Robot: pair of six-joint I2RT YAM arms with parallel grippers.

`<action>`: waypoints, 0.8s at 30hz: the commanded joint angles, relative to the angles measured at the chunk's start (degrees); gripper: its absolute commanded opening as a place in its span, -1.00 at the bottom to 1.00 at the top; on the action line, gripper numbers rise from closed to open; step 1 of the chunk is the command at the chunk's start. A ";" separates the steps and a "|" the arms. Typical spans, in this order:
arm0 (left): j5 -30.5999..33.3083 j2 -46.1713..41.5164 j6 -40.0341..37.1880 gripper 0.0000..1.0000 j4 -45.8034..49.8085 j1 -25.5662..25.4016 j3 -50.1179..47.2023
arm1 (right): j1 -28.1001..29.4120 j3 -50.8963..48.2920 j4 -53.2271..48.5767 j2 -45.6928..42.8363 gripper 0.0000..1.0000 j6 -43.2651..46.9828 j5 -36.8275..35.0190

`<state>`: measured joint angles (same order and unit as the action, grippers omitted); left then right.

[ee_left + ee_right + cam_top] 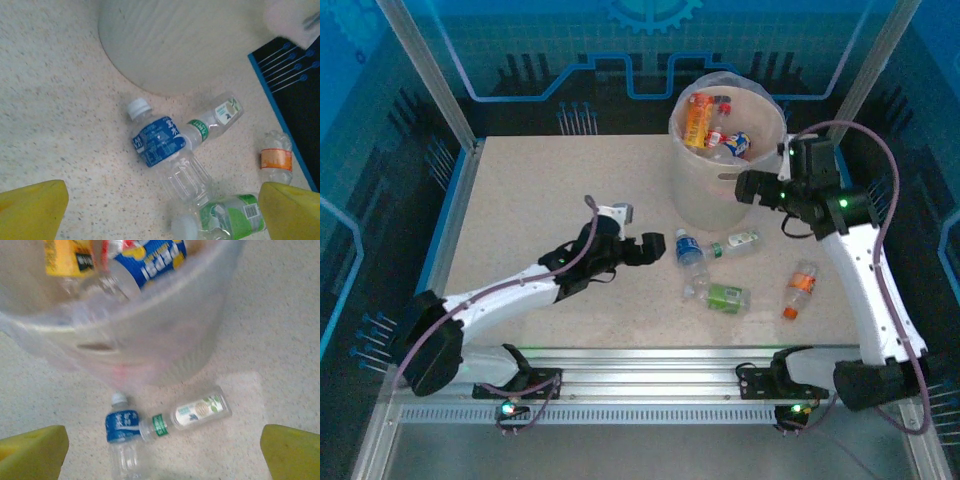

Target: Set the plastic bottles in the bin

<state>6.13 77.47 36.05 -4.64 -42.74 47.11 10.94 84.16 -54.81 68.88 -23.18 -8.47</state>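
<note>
Off-white bin [705, 200]: stands right of centre at the back of the speckled bench [540, 200], with a clear bag liner over its rim.
Bottles in the bin [712, 125]: I count several inside, with orange, red and blue labels among them.
Blue-label bottle [159, 141]: lies on the bench just in front of the bin, its white cap toward the bin wall.
Green-cap bottle [217, 119]: lies beside it, its green end against the blue-label bottle.
Green-label bottle [227, 220]: lies nearer me, close by the blue-label bottle's base; I cannot tell whether they touch.
Orange-label bottle [800, 288]: lies apart to the right, near the right arm.
Left fingers [35, 207]: spread wide with nothing gripped, well above the bench, pointing toward the blue-label bottle.
Right fingers [32, 450]: spread wide and empty, up beside the bin's right side near the rim.
</note>
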 commanded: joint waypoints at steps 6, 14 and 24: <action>5.66 12.34 5.08 0.98 6.38 -6.54 9.45 | 0.50 -12.90 1.99 -9.26 0.99 -5.36 -3.76; 9.24 23.27 5.86 0.98 11.75 -9.63 18.49 | 0.40 -17.76 3.98 -11.14 0.99 -5.08 -4.11; 9.56 31.10 3.03 0.98 16.36 -10.61 26.18 | -0.17 -21.62 7.79 -9.96 0.99 -4.20 -3.65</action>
<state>14.39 106.91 40.38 8.69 -52.71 70.26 10.92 63.64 -49.80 58.63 -27.42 -11.60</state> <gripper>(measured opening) 0.989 0.996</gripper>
